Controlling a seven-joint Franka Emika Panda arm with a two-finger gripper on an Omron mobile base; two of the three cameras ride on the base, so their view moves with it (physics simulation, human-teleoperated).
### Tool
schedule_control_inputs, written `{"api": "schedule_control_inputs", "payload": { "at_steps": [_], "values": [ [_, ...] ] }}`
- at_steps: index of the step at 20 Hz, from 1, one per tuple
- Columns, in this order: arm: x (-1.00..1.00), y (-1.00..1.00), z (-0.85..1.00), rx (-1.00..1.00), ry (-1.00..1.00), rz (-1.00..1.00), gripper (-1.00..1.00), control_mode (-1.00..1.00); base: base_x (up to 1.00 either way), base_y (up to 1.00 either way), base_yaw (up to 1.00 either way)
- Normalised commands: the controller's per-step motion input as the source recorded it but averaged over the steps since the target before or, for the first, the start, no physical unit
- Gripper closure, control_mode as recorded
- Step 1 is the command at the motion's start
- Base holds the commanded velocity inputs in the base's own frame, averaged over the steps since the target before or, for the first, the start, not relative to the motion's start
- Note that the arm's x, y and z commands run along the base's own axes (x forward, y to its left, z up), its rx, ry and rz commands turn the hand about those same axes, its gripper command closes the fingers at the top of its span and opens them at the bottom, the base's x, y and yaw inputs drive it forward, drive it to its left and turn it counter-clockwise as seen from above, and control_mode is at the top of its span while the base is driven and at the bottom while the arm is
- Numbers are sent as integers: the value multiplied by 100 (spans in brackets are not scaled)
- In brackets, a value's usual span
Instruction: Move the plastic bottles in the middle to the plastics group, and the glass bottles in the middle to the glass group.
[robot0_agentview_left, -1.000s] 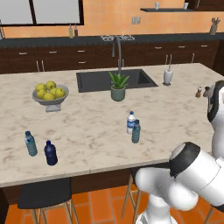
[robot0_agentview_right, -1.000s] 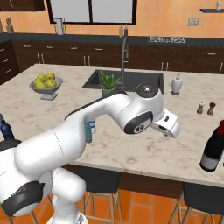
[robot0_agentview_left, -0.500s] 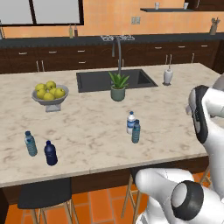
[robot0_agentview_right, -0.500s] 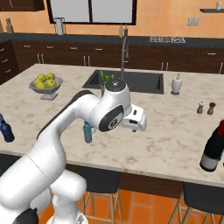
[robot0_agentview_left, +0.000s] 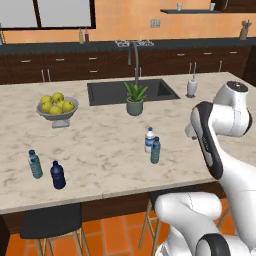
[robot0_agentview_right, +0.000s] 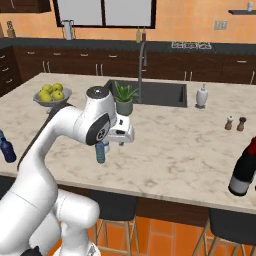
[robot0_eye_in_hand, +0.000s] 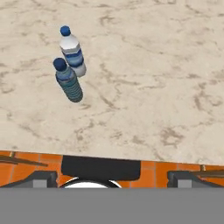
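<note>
Bottles, white-labelled (robot0_eye_in_hand: 72, 50) and teal (robot0_eye_in_hand: 68, 80), upright and close together mid-bench (robot0_eye_in_hand: 153, 65). Fingers' state unclear. Teal and navy pair (robot0_agentview_left: 46, 168) far left.

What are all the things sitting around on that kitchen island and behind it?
white-label bottle: one, clear, blue cap, island middle
teal bottle: one, beside it
pale teal bottle: one, island's left front
navy bottle: one, beside that
wine bottle: one, dark, island's right front
fruit bowl: one, grey, yellow fruit
potted plant: one, green, by the sink
sink: one, dark, with faucet
soap dispenser: one, white
shakers: two, small
stools: dark, under the island
arm: one, white
</note>
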Motion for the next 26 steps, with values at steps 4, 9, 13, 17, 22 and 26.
{"api": "schedule_control_inputs", "payload": {
  "at_steps": [4,9,13,17,22,26],
  "values": [
    [31,100,0,0,3,10,-100,-100,0,0,0],
    [55,70,-1,0,4,4,-100,-100,0,0,0],
    [80,3,-10,1,0,0,-100,-100,0,0,0],
    [77,10,-20,0,0,0,-100,-100,0,0,0],
    [23,21,-31,0,0,0,-100,-100,0,0,0],
    [25,4,-36,0,0,0,-100,-100,0,0,0]
  ]
}}
